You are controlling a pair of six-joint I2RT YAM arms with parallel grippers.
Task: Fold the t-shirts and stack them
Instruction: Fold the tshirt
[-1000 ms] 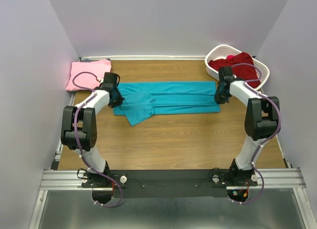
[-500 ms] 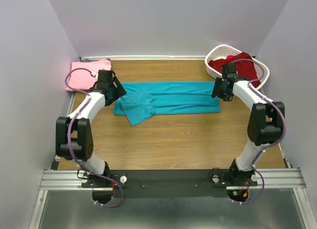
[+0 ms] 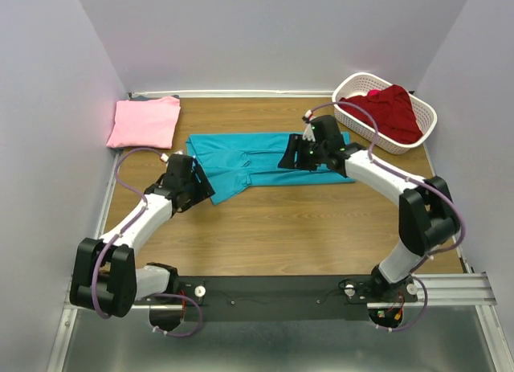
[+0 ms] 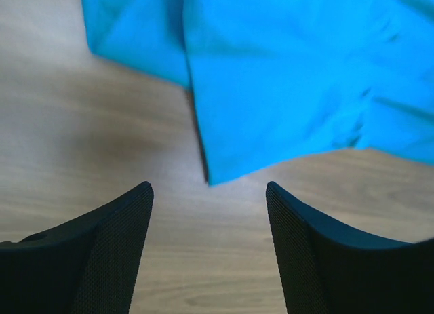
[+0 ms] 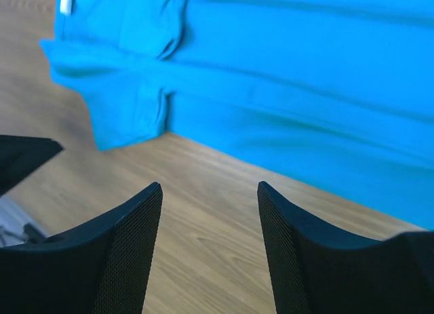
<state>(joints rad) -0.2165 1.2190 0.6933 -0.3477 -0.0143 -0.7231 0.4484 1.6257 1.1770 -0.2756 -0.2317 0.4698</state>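
Observation:
The teal t-shirt (image 3: 257, 157) lies flat mid-table as a long strip folded lengthwise, one flap sticking out at its near left corner. My left gripper (image 3: 204, 193) stands open just in front of that corner (image 4: 209, 182), holding nothing. Over the strip's near edge, right of centre, my right gripper (image 3: 287, 158) hangs open and empty; its wrist view shows the teal cloth (image 5: 285, 83) beyond the fingertips. A folded light pink t-shirt (image 3: 144, 121) rests at the far left. The dark red t-shirt (image 3: 392, 112) lies bunched in the basket.
The white slotted basket (image 3: 350, 86) stands at the far right corner by the wall. Bare wood (image 3: 289, 227) runs between the teal shirt and the arm bases. Grey walls close in the left, right and back sides.
Both grippers opened and let go of the teal shirt's ends. The left arm pulled back toward the near side; the right arm swung left to the shirt's middle.

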